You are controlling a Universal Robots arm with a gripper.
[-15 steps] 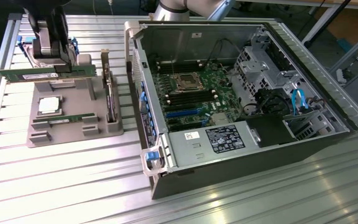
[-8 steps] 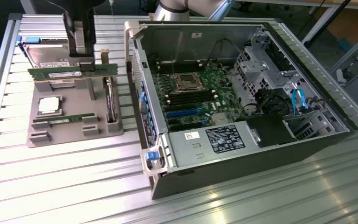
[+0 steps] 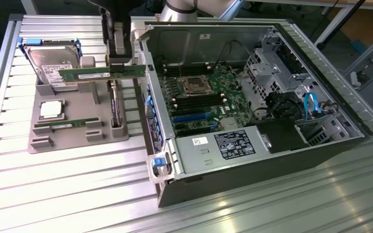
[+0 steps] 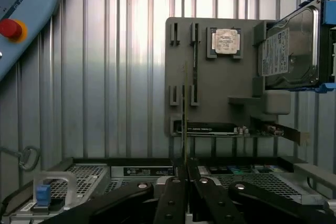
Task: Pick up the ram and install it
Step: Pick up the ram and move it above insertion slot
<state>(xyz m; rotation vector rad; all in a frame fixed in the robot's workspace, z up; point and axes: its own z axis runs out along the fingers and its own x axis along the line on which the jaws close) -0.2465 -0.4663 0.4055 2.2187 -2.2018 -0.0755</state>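
We see the ram (image 3: pixel 99 74) pinched near one end by the gripper (image 3: pixel 120 64), whose fingers are pressed on it. It is held level in the air. Below the gripper is the grey tray (image 3: pixel 76 107) with a hard drive (image 3: pixel 54 60), a processor (image 3: pixel 50 109) and a second stick (image 3: pixel 63 124). The open case (image 3: pixel 238 187) is just beside the gripper.

the case wall (image 3: pixel 153 111) stands between the held ram (image 3: pixel 89 74) and the open motherboard (image 3: pixel 220 81).
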